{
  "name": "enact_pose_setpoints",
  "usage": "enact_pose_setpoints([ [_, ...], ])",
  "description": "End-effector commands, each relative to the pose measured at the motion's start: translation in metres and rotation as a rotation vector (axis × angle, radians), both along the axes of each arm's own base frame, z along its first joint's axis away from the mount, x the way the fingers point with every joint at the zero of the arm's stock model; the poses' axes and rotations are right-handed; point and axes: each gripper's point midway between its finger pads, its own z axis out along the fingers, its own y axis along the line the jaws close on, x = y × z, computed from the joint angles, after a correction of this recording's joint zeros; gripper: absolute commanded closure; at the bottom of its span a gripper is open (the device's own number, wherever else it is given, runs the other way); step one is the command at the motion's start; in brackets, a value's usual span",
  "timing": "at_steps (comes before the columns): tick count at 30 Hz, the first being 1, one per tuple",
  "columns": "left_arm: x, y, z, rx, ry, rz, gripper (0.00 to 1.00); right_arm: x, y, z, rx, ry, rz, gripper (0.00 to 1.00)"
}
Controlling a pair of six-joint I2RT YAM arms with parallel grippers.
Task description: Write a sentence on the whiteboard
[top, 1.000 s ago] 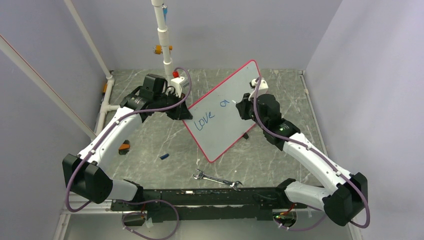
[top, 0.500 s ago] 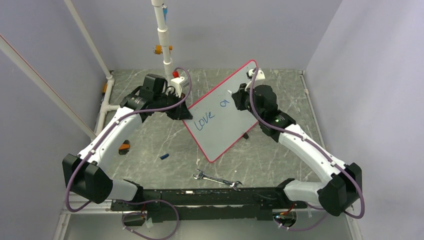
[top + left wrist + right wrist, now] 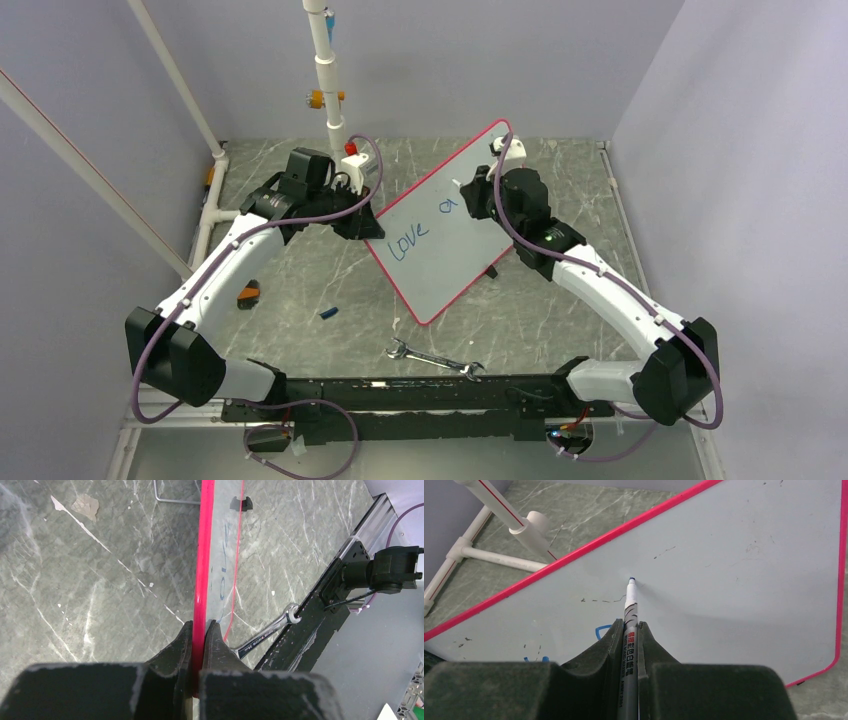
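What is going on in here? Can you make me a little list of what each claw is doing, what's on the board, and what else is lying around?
left claw: shut on the red rim of the whiteboard, propping it tilted
right claw: shut on a marker
marker tip: at the board's white face, touching or very nearly
writing: blue "Love", then the start of another word
wrench: flat on the table, near the arms' bases, apart from the board
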Motion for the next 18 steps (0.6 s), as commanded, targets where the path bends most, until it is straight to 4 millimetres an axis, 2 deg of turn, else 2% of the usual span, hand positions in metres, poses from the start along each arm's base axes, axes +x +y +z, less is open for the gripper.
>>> enact_pose_setpoints([
  [1,0.023,0.051,-0.040,0.307,-0.056,0.124,1.00,-0.002,0.001,-0.001,0.031,-0.008,0.009,1.00],
  [13,0.022,0.050,-0.041,0.307,-0.052,0.122,1.00,-0.023,-0.012,-0.040,-0.003,0.063,0.004,1.00],
  [18,0.022,0.050,-0.042,0.310,-0.051,0.121,1.00,-0.025,-0.017,-0.041,-0.013,0.061,-0.014,1.00],
])
